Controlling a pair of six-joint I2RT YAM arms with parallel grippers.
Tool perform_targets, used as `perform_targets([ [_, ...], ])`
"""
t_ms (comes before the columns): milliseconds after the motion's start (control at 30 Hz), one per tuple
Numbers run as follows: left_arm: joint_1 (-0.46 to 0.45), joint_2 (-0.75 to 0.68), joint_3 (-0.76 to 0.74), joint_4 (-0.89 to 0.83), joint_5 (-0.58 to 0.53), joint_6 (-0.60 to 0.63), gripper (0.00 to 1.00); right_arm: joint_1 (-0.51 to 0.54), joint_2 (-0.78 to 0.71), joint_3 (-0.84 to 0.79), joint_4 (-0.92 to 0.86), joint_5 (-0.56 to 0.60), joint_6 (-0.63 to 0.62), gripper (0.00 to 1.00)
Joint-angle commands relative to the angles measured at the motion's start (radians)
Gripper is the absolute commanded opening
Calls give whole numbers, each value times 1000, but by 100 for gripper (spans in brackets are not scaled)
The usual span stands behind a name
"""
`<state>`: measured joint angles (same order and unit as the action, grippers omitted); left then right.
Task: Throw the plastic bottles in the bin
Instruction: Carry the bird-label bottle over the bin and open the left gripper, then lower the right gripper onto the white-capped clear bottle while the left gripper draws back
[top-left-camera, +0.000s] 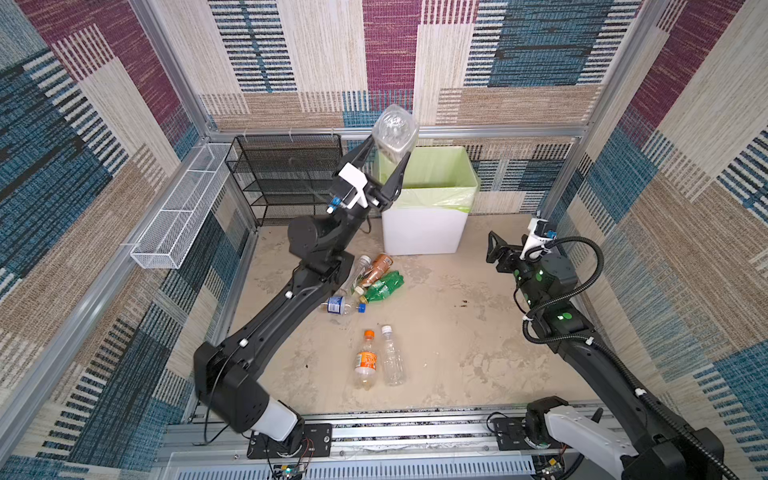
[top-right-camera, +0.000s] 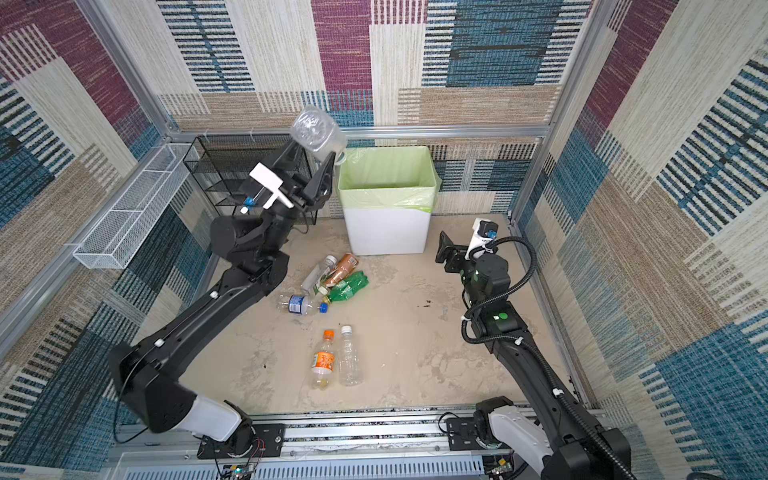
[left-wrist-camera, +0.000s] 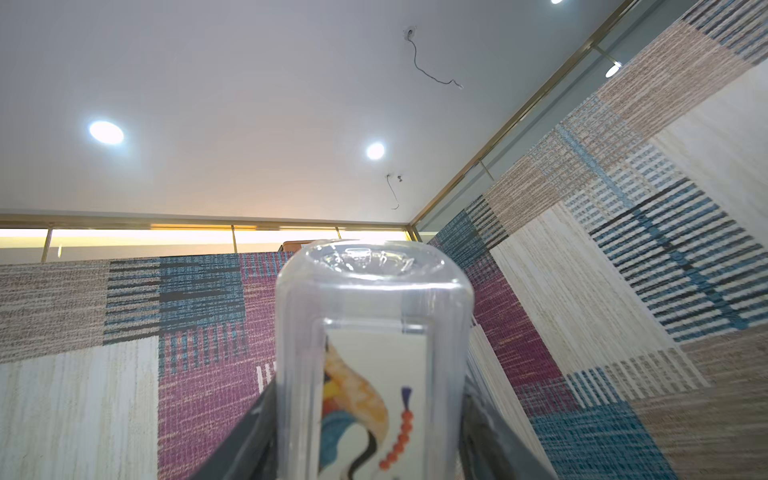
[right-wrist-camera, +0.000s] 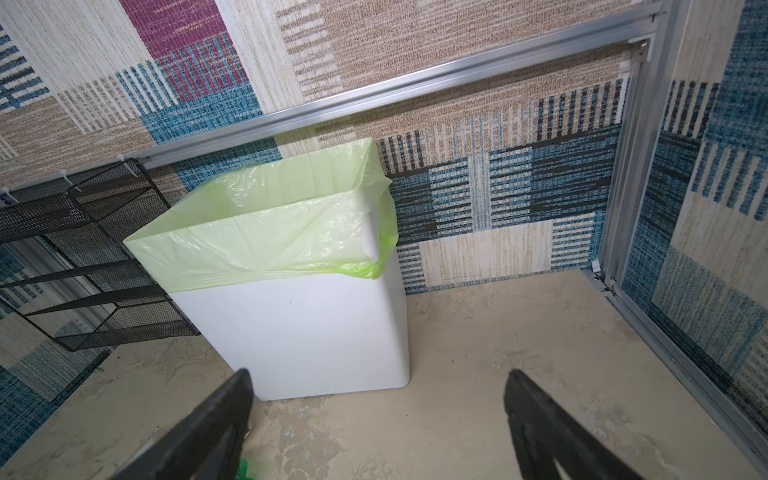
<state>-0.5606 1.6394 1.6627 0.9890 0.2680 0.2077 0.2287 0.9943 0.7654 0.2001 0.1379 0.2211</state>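
Note:
A clear square plastic bottle (top-left-camera: 395, 126) (top-right-camera: 316, 129) (left-wrist-camera: 374, 299) with a painted label is held high, bottom end up, with my left gripper (top-left-camera: 388, 147) (top-right-camera: 312, 149) (left-wrist-camera: 370, 386) shut on it. It hangs just above the left rim of the white, green-lined bin (top-left-camera: 424, 232) (top-right-camera: 386, 232) (right-wrist-camera: 307, 332). My right gripper (top-left-camera: 496, 247) (top-right-camera: 444, 245) (right-wrist-camera: 379, 376) is open and empty, low to the right of the bin. On the floor lie a brown bottle (top-left-camera: 378, 268), a green bottle (top-left-camera: 384, 286), a blue-label bottle (top-left-camera: 340, 305), an orange-label bottle (top-left-camera: 365, 359) and a clear one (top-left-camera: 392, 357).
A black mesh shelf rack (top-left-camera: 286, 174) stands left of the bin, behind my left arm. A long white wire basket (top-left-camera: 178, 216) hangs on the left wall. Patterned walls close in the floor on three sides, and a metal rail (top-left-camera: 415, 432) runs along the front.

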Motion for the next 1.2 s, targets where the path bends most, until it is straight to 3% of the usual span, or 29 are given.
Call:
perform_targets([
  [0, 28, 223, 314, -286, -63, -50, 64, 1, -7, -12, 67, -36, 41, 94],
  [67, 58, 426, 718, -691, -87, -131, 67, 1, -12, -14, 50, -59, 55, 93],
  [133, 71, 642, 1132, -971, -133, -190, 73, 2, -24, -15, 19, -72, 59, 93],
  [200, 82, 730, 1303, -1071, -141, -226, 79, 3, -43, -20, -13, -70, 54, 94],
  [267, 87, 679, 1201, -1031, -136, -246, 85, 2, -68, -29, -37, -63, 46, 95],
  [367, 87, 514, 857, -815, -118, -253, 90, 2, -83, -38, -54, -58, 36, 96],
  [467, 87, 446, 767, -766, -112, -236, 93, 2, -73, -32, -57, -70, 35, 97],
  [633, 87, 366, 719, -796, -64, -209, 98, 3, -28, -10, -92, -107, 39, 96],
  [900, 88, 107, 371, -900, -84, -100, 98, 27, 19, -11, -218, -139, 53, 95],
  [1167, 150, -120, 5, -1127, -157, -120, 96, 274, 124, 27, -343, -86, 53, 94],
])
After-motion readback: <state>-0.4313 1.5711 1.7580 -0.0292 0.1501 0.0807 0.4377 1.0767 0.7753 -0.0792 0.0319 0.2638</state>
